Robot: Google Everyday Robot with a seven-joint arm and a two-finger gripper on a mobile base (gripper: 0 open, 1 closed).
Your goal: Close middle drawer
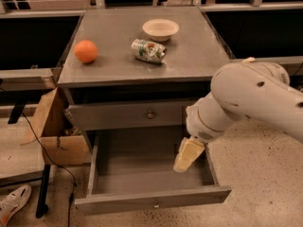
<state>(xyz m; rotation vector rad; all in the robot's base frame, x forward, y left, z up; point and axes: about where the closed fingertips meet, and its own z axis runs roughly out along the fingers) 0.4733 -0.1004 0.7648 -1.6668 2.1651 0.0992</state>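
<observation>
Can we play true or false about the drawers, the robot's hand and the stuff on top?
1. The middle drawer is pulled open. True.
2. The gripper is up at the orange. False: it hangs low over the right side of the open drawer, and the orange sits on the cabinet top.
3. The can is lying on its side. True.
4. The bowl is inside the open drawer. False: it sits on the cabinet top, behind the can.
5. The top drawer is shut. True.
</observation>
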